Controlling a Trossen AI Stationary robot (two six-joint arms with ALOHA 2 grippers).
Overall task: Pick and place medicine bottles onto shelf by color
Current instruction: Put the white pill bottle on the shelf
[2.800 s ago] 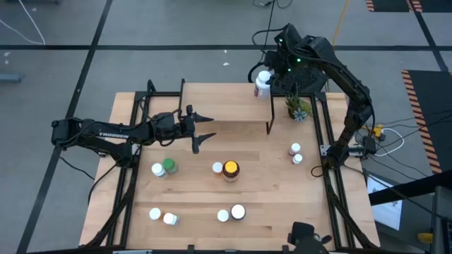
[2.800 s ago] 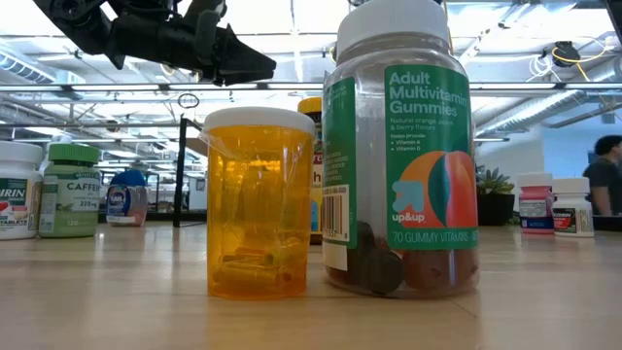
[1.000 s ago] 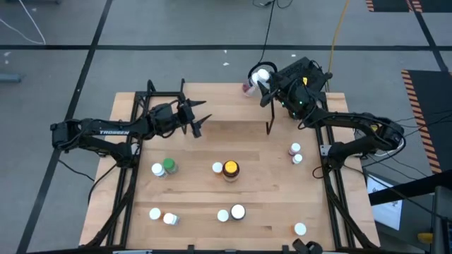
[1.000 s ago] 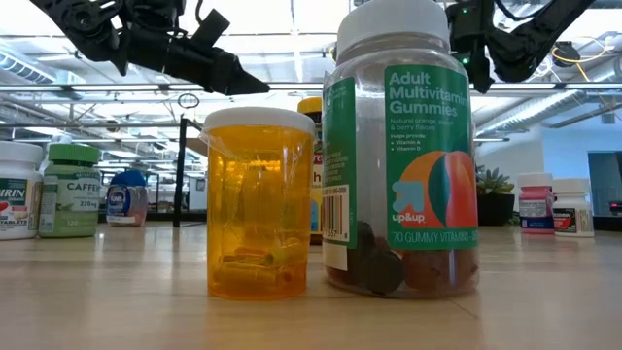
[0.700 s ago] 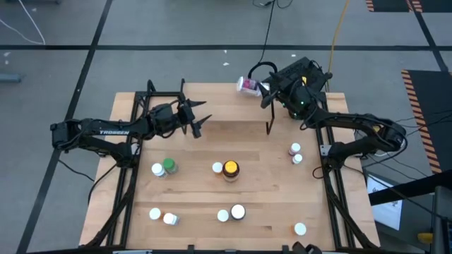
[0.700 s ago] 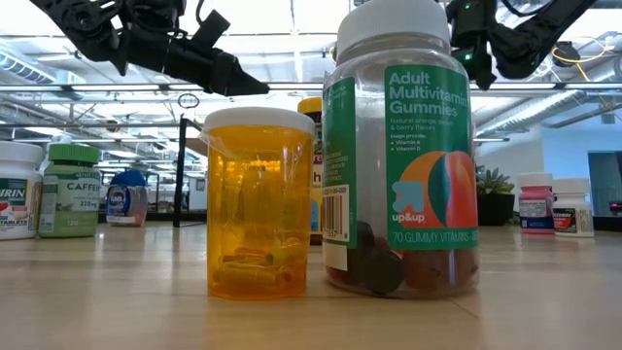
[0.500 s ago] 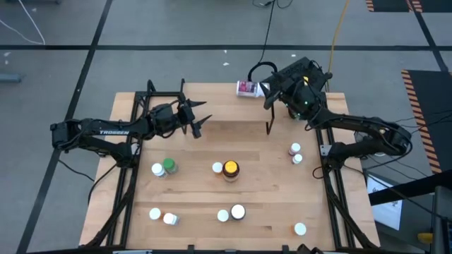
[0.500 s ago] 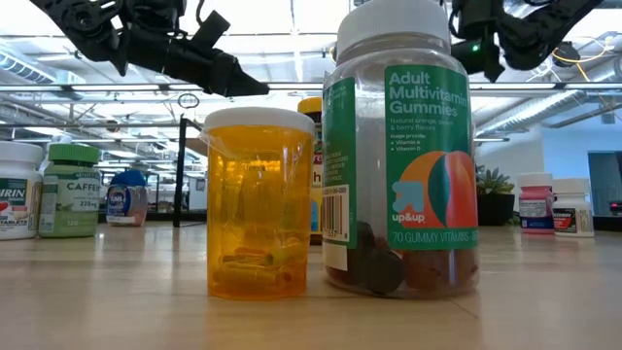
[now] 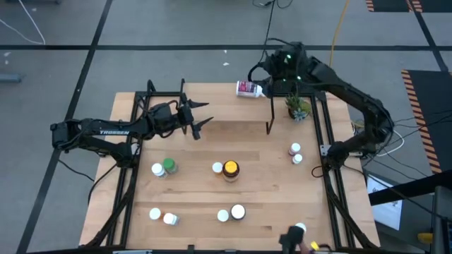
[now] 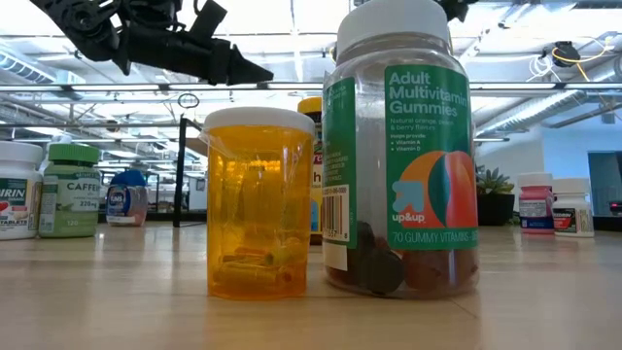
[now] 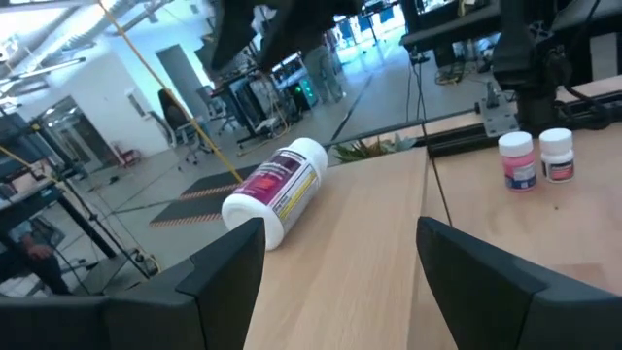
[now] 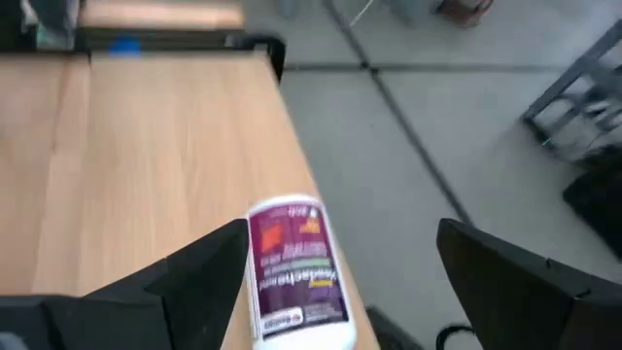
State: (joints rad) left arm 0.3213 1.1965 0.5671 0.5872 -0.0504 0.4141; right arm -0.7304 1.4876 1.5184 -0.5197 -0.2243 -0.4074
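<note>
A white bottle with a magenta label lies on its side near the far right corner of the shelf; it also shows in both wrist views. My right gripper hangs open above and beyond it, touching nothing. My left gripper hovers open over the shelf's left part, pointing at the bottle. Other medicine bottles stand on the table: a green one, a yellow-capped one, an orange one and a gummies jar.
A small potted plant stands right of the shelf. A pink bottle and a white one stand near the right edge, and several white-capped ones along the near edge. Bare wood lies between the shelf and the bottles.
My right gripper carried the white bottle to the shelf's far right corner, tipped it over and let go; the bottle now lies on its side. The gripper has then drawn back up toward the table's far edge. My left gripper has stayed over the shelf.
</note>
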